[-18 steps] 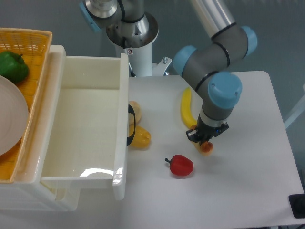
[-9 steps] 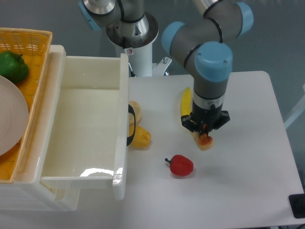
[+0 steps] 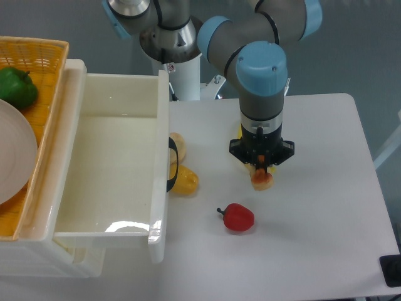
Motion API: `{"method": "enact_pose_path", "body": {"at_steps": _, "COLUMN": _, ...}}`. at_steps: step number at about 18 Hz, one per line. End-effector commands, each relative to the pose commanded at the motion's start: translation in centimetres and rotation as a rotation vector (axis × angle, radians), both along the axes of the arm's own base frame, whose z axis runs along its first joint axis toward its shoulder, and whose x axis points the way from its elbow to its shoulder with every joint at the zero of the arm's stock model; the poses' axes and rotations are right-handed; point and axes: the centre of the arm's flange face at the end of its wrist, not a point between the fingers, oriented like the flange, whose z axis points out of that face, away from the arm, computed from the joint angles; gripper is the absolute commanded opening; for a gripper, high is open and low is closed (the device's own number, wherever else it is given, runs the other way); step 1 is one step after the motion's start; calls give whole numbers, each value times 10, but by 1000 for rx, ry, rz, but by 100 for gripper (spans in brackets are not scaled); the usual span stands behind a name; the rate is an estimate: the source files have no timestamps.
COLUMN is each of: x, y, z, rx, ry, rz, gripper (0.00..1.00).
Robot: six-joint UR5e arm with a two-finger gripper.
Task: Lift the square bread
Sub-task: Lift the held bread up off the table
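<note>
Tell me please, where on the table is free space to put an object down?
Bare table lies right of the red pepper and in front of it. Crowded: between the white bin, the buns and the gripper holding the square bread.

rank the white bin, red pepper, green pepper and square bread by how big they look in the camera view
1. white bin
2. green pepper
3. red pepper
4. square bread, though the jaws hide part of it, so its place below the red pepper is unsure.
</note>
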Motion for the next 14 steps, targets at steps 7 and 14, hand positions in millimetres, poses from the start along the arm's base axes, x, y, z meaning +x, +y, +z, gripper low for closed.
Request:
{"method": "enact_pose_path", "body": {"at_steps": 7, "x": 9, "y": -8, "z": -8, "rx": -23, "ry": -13, "rz": -36, "gripper": 22}}
{"method": "enact_pose_path", "body": {"at_steps": 14, "x": 12, "y": -10, "z": -10, "rx": -31, "ry": -14, "rz": -35, "gripper": 22}}
